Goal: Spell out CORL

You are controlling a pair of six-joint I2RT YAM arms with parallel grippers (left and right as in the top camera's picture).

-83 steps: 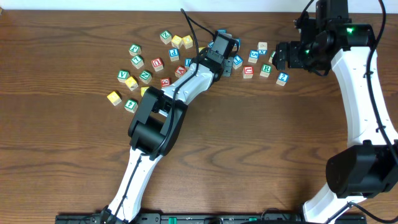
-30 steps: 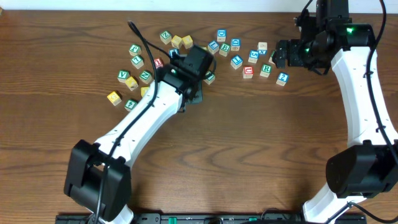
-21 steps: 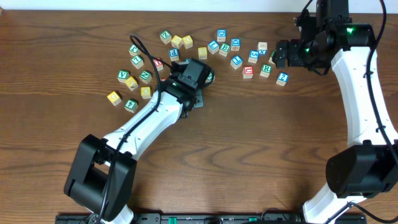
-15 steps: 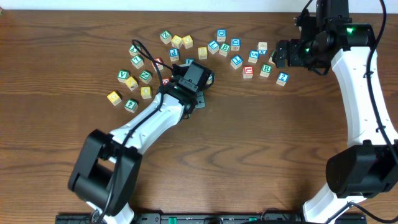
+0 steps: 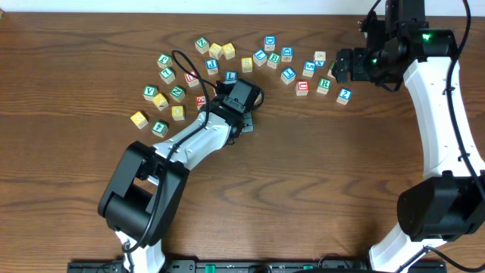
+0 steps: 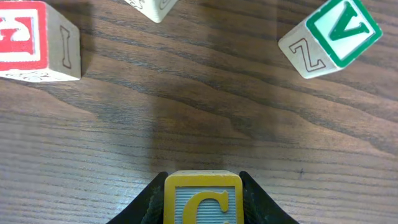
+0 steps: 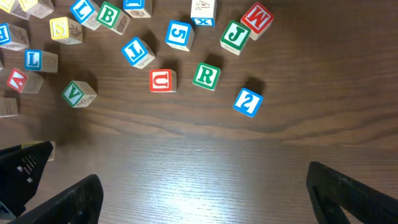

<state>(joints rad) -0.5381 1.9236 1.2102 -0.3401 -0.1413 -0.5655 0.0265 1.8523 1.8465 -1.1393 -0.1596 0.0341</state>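
My left gripper (image 6: pixel 202 190) is shut on a yellow cube with a C (image 6: pixel 202 202), its black fingers (image 6: pixel 258 202) pressed against both sides. From overhead the left gripper (image 5: pixel 242 123) sits just in front of the scattered cubes and hides the C. The white cube with a green R (image 5: pixel 324 84) (image 7: pixel 206 75) lies at the right of the scatter, below my right gripper (image 5: pixel 345 67). That right gripper (image 7: pixel 202 177) is open over bare wood. A cube with a blue L (image 5: pixel 231 76) (image 7: pixel 34 60) lies behind the left wrist. Several yellow cubes (image 5: pixel 247 64) lie among the others; I cannot read an O.
Lettered cubes spread in a band across the back of the table (image 5: pixel 303 167). A green V cube (image 6: pixel 333 31) and a red cube (image 6: pixel 25 40) lie ahead of the left gripper. A red U (image 7: pixel 162 80) and a blue 2 (image 7: pixel 247 101) flank the R.
The left gripper has drawn back from the far cubes to the wood in front of them, carrying the C cube, and its elbow has swung left. The right arm has not moved.
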